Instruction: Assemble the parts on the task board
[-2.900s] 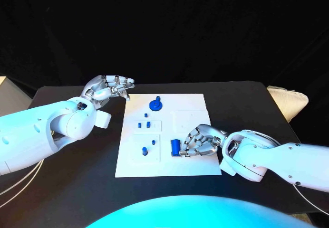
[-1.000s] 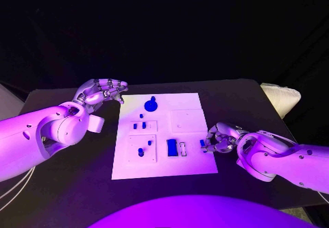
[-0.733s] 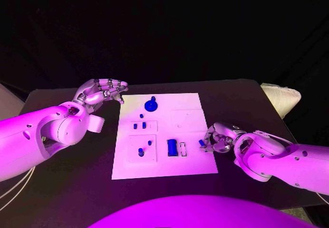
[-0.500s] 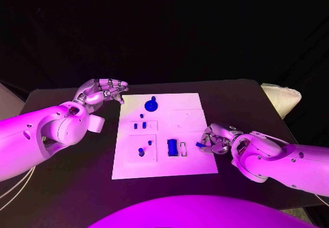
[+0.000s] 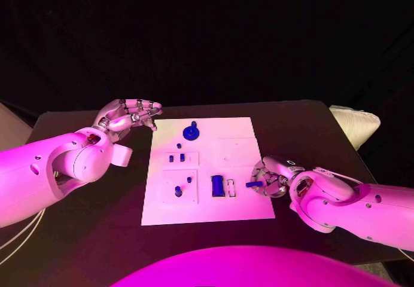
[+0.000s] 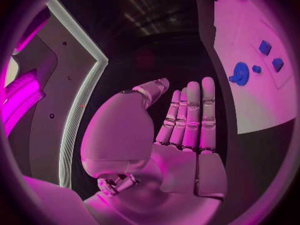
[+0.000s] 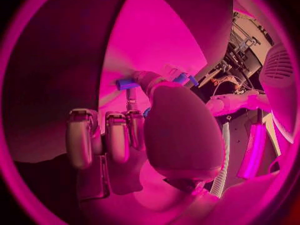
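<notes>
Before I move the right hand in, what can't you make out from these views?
- Head view: the blue part held by the right hand is too small to tell its shape.
- Right wrist view: the palm hides how that part sits in the fingers, and most of the board.
- Left wrist view: the board is cut off at the rim. The left hand holds nothing.

The head camera looks steeply down on the task board (image 5: 207, 170), which each close wrist camera also catches past its own hand.

L hand (image 5: 129, 113): fingers curled, empty | R hand (image 5: 270, 178): prob. pinching sth
</notes>
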